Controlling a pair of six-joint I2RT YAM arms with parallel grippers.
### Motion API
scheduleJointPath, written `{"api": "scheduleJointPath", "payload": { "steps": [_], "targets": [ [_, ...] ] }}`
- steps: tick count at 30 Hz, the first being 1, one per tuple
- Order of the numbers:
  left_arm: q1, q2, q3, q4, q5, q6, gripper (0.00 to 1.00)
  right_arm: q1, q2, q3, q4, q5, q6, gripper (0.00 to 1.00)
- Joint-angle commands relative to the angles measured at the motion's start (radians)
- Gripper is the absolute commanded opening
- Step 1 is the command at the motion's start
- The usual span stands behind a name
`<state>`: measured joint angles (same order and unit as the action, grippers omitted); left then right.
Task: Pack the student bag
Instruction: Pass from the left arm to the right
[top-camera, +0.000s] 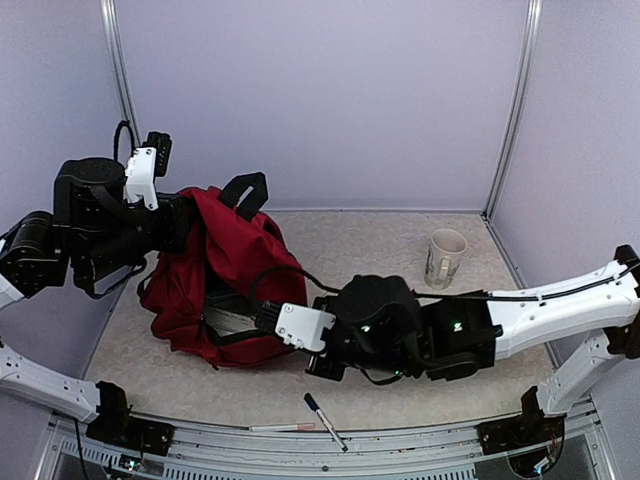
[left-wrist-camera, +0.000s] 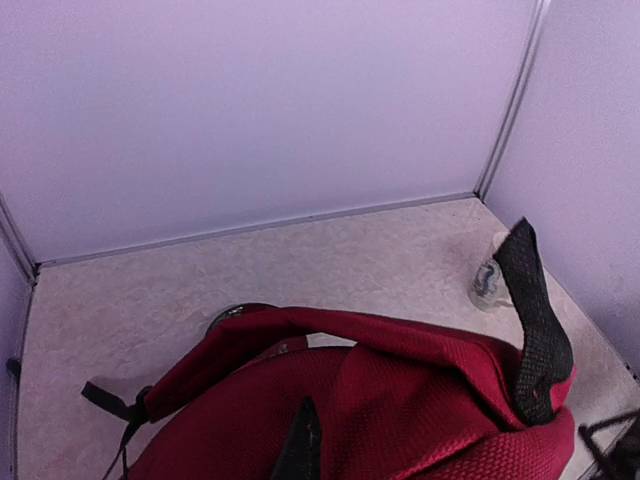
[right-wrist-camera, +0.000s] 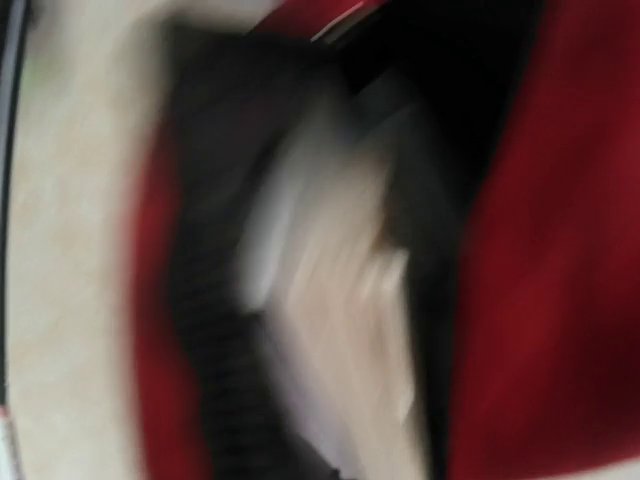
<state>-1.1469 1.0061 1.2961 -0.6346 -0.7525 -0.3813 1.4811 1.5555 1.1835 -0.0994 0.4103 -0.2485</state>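
One backpack (top-camera: 232, 262), one mug (top-camera: 446, 258), two pens and two arms, that's the whole count bar what's in the bag. The backpack is the big dark red thing sitting left of centre in the overhead view, lying on the table (top-camera: 380, 240). Its long axis runs roughly top to bottom of the frame, with the black carry loop (top-camera: 246, 192) at the top end pointing toward the back wall, and the open mouth facing the front. Something pale and flat sits inside, too blurry in the wrist view to name. The left claw (top-camera: 188, 222) is closed, pinching the fabric at the bag's upper left edge by the look of it. The right claw (top-camera: 262, 316) is at the mouth and closed too, can't tell if it's got anything. The mug stands upper right, well apart from the bag. Both pens lie bottom centre: a black-capped one (top-camera: 325, 421) and a thin pale one (top-camera: 281, 427) just beside it.
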Motion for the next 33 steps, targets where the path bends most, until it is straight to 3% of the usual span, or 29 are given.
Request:
{"api": "scheduleJointPath", "payload": {
  "steps": [1,4,5,8,9,10,13,23,28,33],
  "targets": [
    [-0.061,-0.015,0.041,0.17,0.115,0.094,0.02,-0.066,-0.219,0.03,0.101,-0.064,-0.04,0.0],
    [-0.063,0.002,0.02,0.182,0.134,0.116,0.19,-0.148,-0.305,-0.012,0.186,-0.214,-0.028,0.0],
    [-0.062,0.011,0.013,0.184,0.151,0.127,0.29,-0.179,-0.314,-0.024,0.202,-0.255,-0.012,0.0],
    [-0.063,0.038,0.012,0.156,0.241,0.154,0.77,-0.268,-0.308,-0.032,0.226,-0.372,0.029,0.0],
    [-0.063,0.043,0.012,0.145,0.277,0.157,0.91,-0.29,-0.298,-0.03,0.23,-0.399,0.044,0.0],
    [-0.064,0.044,0.014,0.134,0.311,0.157,0.98,-0.306,-0.288,-0.024,0.226,-0.424,0.055,0.0],
    [-0.079,0.011,0.011,0.11,0.338,0.137,0.99,-0.321,-0.265,0.007,0.206,-0.43,0.068,0.0],
    [-0.092,-0.115,0.009,0.023,0.226,0.059,0.99,-0.324,-0.248,0.056,0.15,-0.313,0.248,0.0],
    [-0.169,-0.095,0.015,0.011,0.4,0.069,0.99,-0.324,-0.218,0.093,0.146,-0.225,0.313,0.0],
    [-0.412,-0.073,0.033,-0.101,0.068,-0.037,0.99,-0.334,-0.17,0.148,0.113,-0.116,0.35,0.0]
  ]
}}
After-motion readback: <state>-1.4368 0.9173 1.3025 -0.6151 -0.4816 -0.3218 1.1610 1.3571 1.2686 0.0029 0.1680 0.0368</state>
